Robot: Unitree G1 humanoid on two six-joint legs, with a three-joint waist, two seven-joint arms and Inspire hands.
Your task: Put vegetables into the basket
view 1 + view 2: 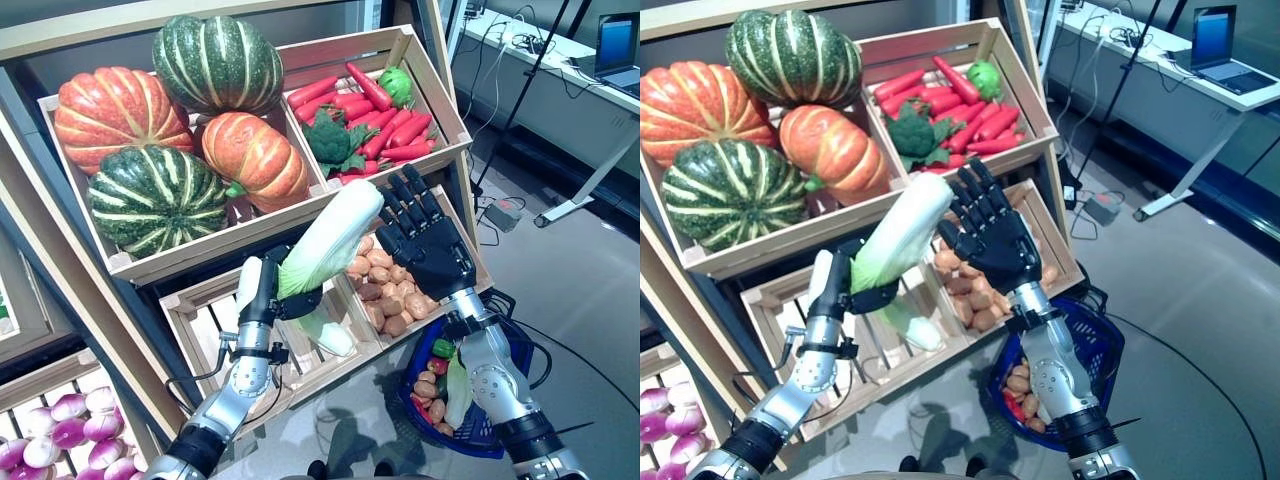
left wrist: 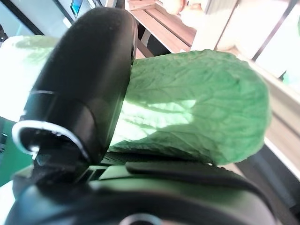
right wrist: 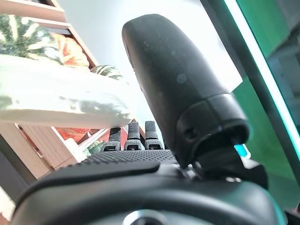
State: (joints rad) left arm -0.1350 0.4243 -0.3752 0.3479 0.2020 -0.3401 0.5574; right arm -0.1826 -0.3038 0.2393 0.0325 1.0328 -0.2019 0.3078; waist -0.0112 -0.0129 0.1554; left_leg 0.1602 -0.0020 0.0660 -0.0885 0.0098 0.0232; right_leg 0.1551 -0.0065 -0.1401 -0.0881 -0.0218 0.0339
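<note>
Nearest: blue basket (image 1: 520,385) on the floor by the right arm, already holding potatoes, a red and a green pepper and a pale leafy vegetable (image 1: 458,395).

Left robot hand (image 1: 290,300) is clamped on a napa cabbage (image 1: 325,240), fingers curled round its green leafy end; white stalk end points up and right, tilted, in front of the shelf. Left wrist view shows the leaf pressed against the thumb. A 2nd pale vegetable (image 1: 330,335) lies in the slatted crate (image 1: 200,320) just below that hand.

Right robot hand (image 1: 425,240) is apart: fingers straight and spread, palm facing the cabbage, just beside its stalk end. Can't tell if it touches. It hangs over the potato crate (image 1: 478,250), which is filled with brown potatoes (image 1: 385,295).

Lower left: bin of purple-white turnips (image 1: 55,425).

Upper shelf, farther: big crate (image 1: 75,200) with 4 pumpkins, 2 orange (image 1: 255,155) and 2 striped green (image 1: 150,200). Crate (image 1: 440,85) next to it has red carrots (image 1: 395,130), broccoli (image 1: 330,140) and 1 green pepper (image 1: 397,85).

Background right: a surface with a laptop (image 1: 618,45).
</note>
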